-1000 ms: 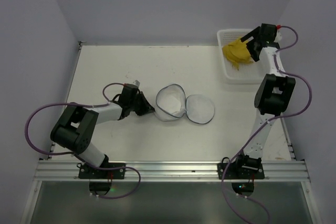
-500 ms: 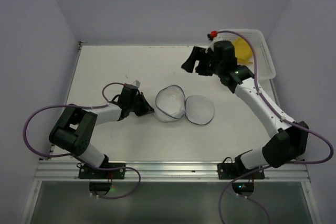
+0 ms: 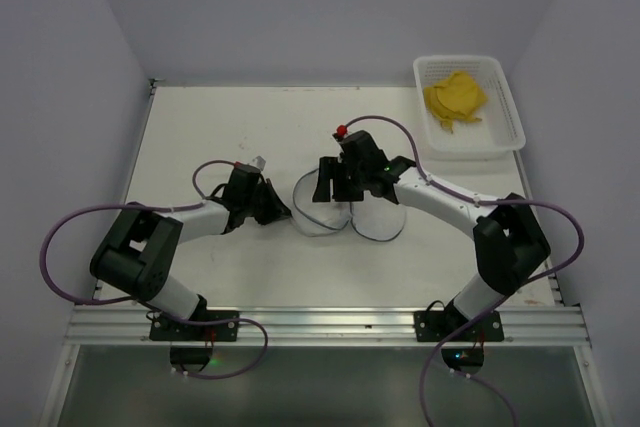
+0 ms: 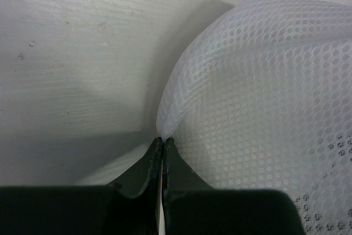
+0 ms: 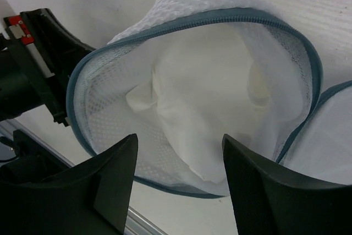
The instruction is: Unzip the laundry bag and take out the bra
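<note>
Tabletop (image 3: 220,127) is carrying the unzipped bag (image 4: 264,92); left gripper (image 4: 163,141) is pinching its mesh, right gripper (image 5: 179,138) is hovering wide above. Bra (image 3: 455,99), seemingly, is lying inside the bag.

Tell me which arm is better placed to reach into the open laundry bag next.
Right. The right pincer, open, hangs over the unzipped mouth of the laundry bag, with white fabric visible inside. The left pincer is shut on the bag's mesh edge, so it isn't free.

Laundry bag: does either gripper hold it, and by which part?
The left gripper pinches the laundry bag by its outer mesh wall; the right gripper is open, empty.
</note>
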### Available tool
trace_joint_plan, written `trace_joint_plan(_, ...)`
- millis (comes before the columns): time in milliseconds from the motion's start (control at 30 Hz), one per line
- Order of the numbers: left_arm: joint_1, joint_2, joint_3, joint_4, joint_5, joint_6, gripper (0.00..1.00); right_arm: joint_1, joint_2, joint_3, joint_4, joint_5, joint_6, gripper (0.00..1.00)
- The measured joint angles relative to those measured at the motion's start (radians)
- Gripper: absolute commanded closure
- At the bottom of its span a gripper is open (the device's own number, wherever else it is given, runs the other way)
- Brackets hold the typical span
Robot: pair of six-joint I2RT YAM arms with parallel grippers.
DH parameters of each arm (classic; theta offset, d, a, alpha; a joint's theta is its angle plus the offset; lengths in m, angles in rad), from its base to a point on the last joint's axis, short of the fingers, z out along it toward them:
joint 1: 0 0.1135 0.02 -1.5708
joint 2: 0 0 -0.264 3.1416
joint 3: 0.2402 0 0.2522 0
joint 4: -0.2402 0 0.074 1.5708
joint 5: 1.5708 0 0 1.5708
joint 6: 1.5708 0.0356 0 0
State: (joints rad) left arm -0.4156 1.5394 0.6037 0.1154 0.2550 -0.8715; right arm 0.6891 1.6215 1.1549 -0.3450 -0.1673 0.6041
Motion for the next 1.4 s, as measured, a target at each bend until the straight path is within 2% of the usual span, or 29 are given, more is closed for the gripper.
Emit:
trace_joint_plan(333, 0.000, -0.001, 0.000, 0.002, 0.001, -0.001, 1.00, 0.003, 0.023, -0.005, -0.011, 0.129, 0.039, 0.32)
trace_joint_plan(600, 0.000, 0.001, 0.000, 0.007, 0.003, -0.004, 1.00, 0.003, 0.077, -0.005, -0.014, 0.143, 0.051, 0.30)
trace_joint_plan(800, -0.001, 0.023, 0.000, 0.029, 0.009, -0.008, 1.00, 0.008, 0.144, 0.000, -0.024, 0.148, 0.051, 0.23)
trace_joint_plan(900, -0.002, 0.041, 0.000, 0.045, 0.013, -0.011, 1.00, 0.019, 0.182, 0.018, -0.028, 0.149, 0.051, 0.25)
trace_joint_plan(1000, -0.002, 0.057, 0.001, 0.064, 0.014, -0.019, 1.00, 0.029, 0.207, 0.021, -0.021, 0.145, 0.048, 0.38)
trace_joint_plan(1033, -0.003, 0.061, 0.002, 0.069, 0.014, -0.021, 1.00, 0.029, 0.213, 0.021, -0.018, 0.140, 0.048, 0.53)
trace_joint_plan(1067, -0.003, 0.065, 0.004, 0.072, 0.014, -0.026, 1.00, 0.029, 0.216, 0.021, -0.015, 0.134, 0.046, 0.61)
trace_joint_plan(1100, -0.004, 0.068, 0.006, 0.076, 0.014, -0.026, 1.00, 0.028, 0.218, 0.021, -0.011, 0.125, 0.045, 0.79)
trace_joint_plan(1200, -0.006, 0.078, 0.011, 0.087, 0.015, -0.028, 1.00, 0.029, 0.219, 0.019, 0.010, 0.092, 0.044, 1.00)
trace_joint_plan(1400, -0.011, 0.075, 0.016, 0.076, 0.011, -0.027, 1.00, 0.028, 0.167, -0.014, 0.028, 0.039, 0.025, 1.00)
